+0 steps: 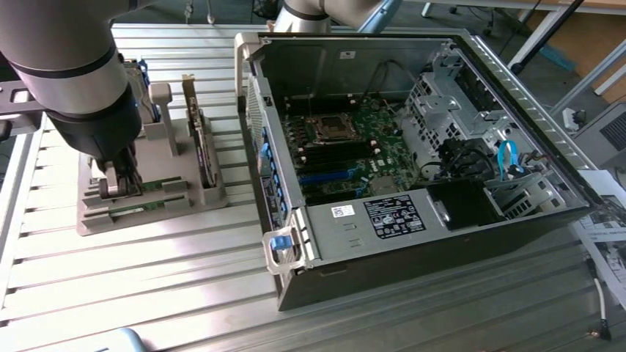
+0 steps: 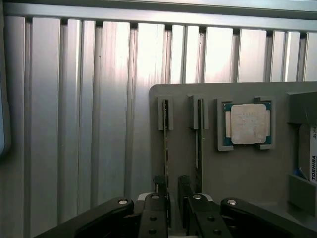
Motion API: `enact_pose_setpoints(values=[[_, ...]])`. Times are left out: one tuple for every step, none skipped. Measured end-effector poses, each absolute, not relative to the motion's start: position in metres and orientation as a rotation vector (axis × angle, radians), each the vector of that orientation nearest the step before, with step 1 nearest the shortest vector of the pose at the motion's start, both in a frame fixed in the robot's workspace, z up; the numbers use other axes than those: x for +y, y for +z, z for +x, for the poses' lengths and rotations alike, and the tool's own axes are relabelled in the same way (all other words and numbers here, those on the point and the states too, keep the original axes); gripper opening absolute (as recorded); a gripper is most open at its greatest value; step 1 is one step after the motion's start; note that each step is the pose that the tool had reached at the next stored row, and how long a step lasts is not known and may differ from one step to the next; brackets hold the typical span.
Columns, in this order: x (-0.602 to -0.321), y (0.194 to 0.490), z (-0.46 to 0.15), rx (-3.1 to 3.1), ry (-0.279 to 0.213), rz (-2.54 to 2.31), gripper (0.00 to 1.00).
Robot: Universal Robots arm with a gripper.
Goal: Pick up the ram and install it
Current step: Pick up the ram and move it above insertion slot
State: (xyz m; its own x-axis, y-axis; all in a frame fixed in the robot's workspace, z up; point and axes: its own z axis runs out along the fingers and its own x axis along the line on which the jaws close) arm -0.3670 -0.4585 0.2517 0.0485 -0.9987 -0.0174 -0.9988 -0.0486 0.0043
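The ram [image 2: 165,144] stands on edge in the slot nearest one edge of the grey holder [image 2: 237,173]. A second stick [image 2: 198,141] fills the next slot, and a square processor chip [image 2: 247,124] lies in a recess past it. A hard drive [image 2: 309,158] sits at the holder's opposite side. The claw [image 2: 172,182] is spread over the ram's end, the stick close to one finger's inner face; whether they touch is unclear. The holder rests on the ribbed bench [image 1: 146,286], beside an open computer case [image 1: 323,227]
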Motion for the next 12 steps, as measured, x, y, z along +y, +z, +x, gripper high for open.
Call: enact_pose_setpoints(values=[[-0.4585,0.2508,-0.367,2.161,0.024,-2.268,0.24],[-0.4585,0.25,-0.367,2.161,0.024,-2.268,0.24],[-0.4585,0.2492,-0.367,2.161,0.024,-2.268,0.24],[-0.4585,0.2485,-0.367,2.161,0.024,-2.268,0.24],[-0.4585,0.2478,-0.367,2.161,0.024,-2.268,0.24],[-0.4585,0.247,-0.367,2.161,0.024,-2.268,0.24],[-0.4585,0.2463,-0.367,2.161,0.024,-2.268,0.24],[-0.4585,0.2455,-0.3671,2.161,0.024,-2.268,0.24],[-0.4585,0.2448,-0.367,2.161,0.024,-2.268,0.24],[-0.4585,0.2441,-0.367,2.161,0.024,-2.268,0.24],[-0.4585,0.2434,-0.367,2.161,0.024,-2.268,0.24],[-0.4585,0.2427,-0.367,2.161,0.024,-2.268,0.24]])
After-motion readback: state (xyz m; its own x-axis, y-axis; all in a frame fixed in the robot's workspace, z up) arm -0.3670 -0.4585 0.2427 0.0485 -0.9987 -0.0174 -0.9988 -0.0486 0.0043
